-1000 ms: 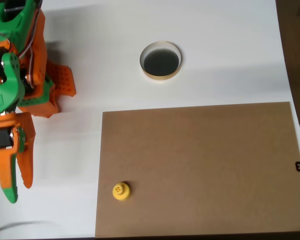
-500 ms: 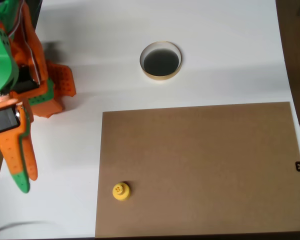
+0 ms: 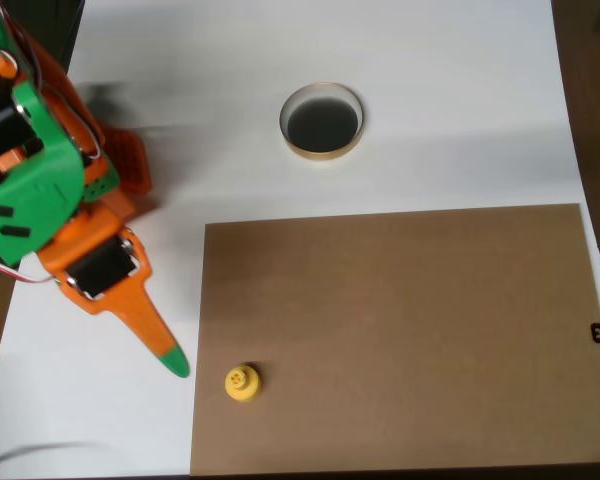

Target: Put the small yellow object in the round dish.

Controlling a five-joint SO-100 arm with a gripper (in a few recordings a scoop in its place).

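yellow object [image 3: 242, 382], brown board [image 3: 400, 330], orange-green pincer [image 3: 160, 348].

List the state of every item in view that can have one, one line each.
small yellow object: free, resting knob-up on the brown board near its lower left corner.
round dish: upright on the white table, nothing in it.
brown board: lying flat on the table.
pincer: above the table, tip just left of the yellow object, holding nothing; open or shut cannot be told.

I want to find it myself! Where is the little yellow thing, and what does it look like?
Look at the big brown board lying on the white table. Near its lower left corner in the overhead view sits the small yellow object, a round disc with a knob on top. It is the only bright yellow thing, far smaller than the round dish.
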